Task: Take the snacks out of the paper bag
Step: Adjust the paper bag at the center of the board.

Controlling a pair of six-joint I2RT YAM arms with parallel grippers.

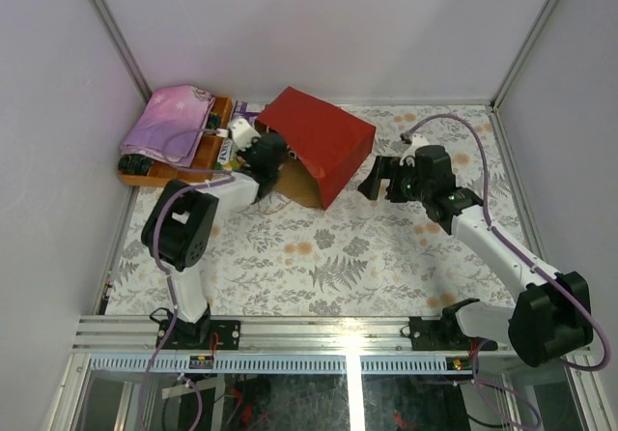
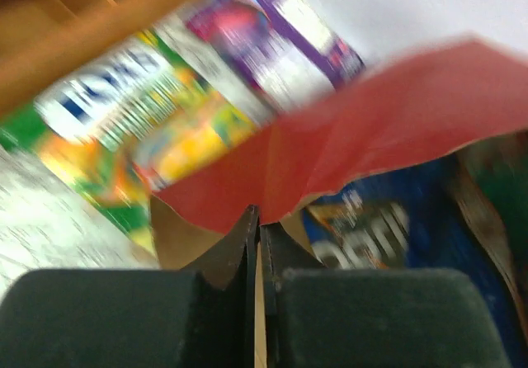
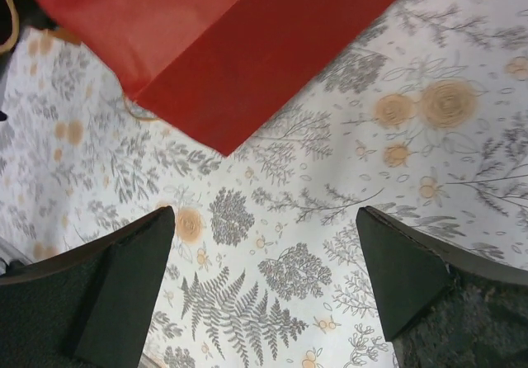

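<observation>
The red paper bag [image 1: 319, 141] lies on its side on the table, its brown-lined mouth turned left. My left gripper [image 1: 263, 153] is at that mouth, shut on the bag's rim [image 2: 258, 215], with a sliver of brown paper between the jaws. Inside the bag [image 2: 396, 129] lies a blue Doritos packet [image 2: 388, 228]. Outside it, to the left, lie a yellow-green candy bag [image 2: 124, 129] and a purple-white pack [image 2: 280, 38]. My right gripper [image 1: 379, 178] hovers open just right of the bag's closed end [image 3: 231, 46], and only tablecloth shows between its fingers [image 3: 266, 213].
A wooden tray [image 1: 164, 172] stands at the back left with a pink-purple folded cloth [image 1: 172, 120] on it and snack packets [image 1: 227, 146] by its right edge. Grey walls enclose the floral tablecloth [image 1: 328, 247] on three sides.
</observation>
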